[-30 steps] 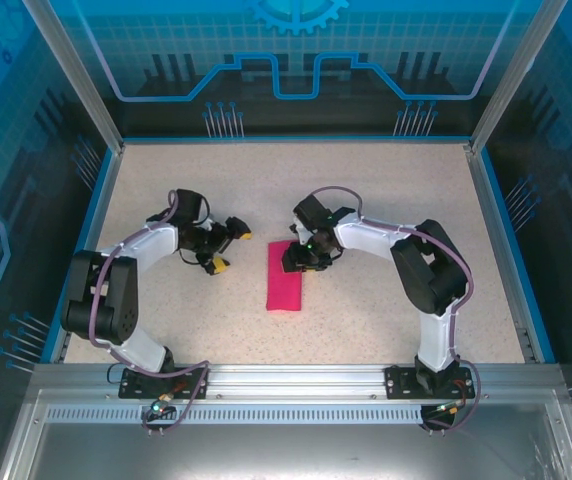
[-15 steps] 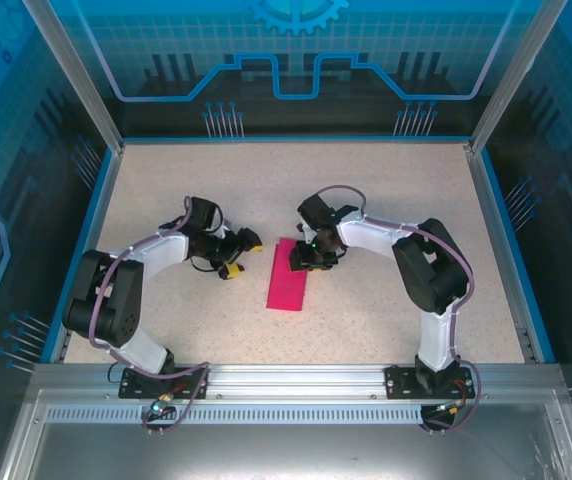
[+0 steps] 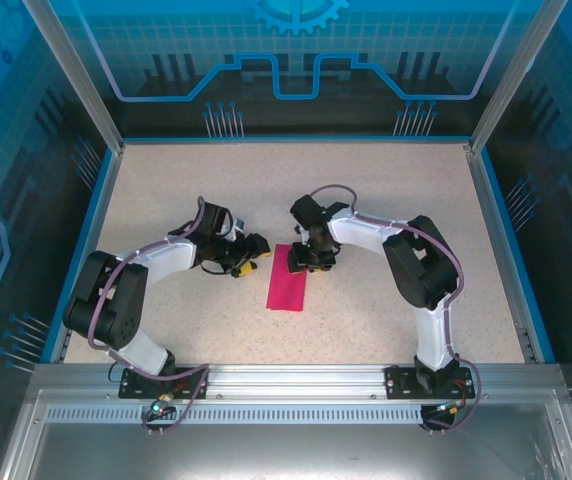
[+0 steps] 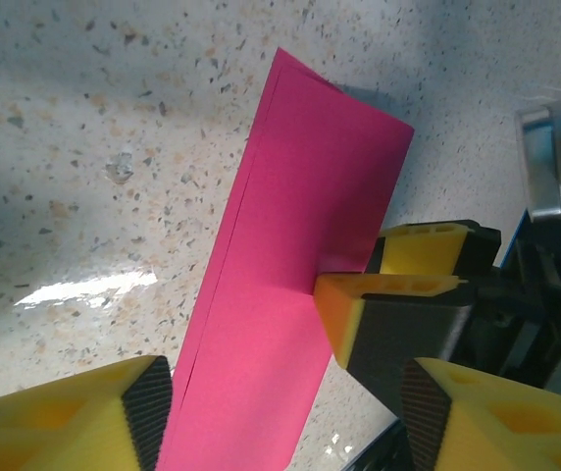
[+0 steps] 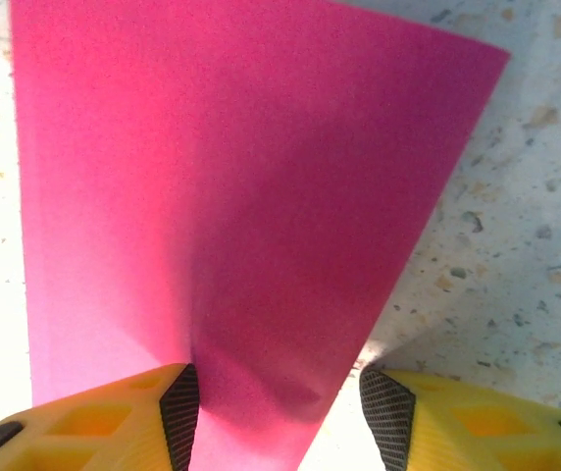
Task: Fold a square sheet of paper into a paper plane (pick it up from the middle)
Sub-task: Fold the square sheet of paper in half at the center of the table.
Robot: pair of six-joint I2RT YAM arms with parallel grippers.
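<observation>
Lying flat in the middle of the counter (image 3: 386, 190), the pink sheet of paper (image 3: 287, 280) is folded into a narrow strip, its long edges running near to far, notes the first onlooker beside the rig. "And the arms?"

"One on either side," answers the second. "The left gripper (image 3: 250, 255) sits just beside the strip's left edge, towards the far end. It is released, with its yellow fingers spread wide and aimed across the paper. The right gripper (image 3: 307, 262) points down at the strip's right edge, also near the far end, and its fingers are parted as well."

"Is it grasping the paper?"

"Not from what I see. On the left wrist camera one yellow fingertip (image 4: 334, 289) meets the right edge of the strip. Whether that tip presses the sheet down or merely touches it, I cannot tell, because the shadow there hides the contact."

"Any lift?"

"The folded layers show along the left edge, and the strip looks flat on the counter."
</observation>
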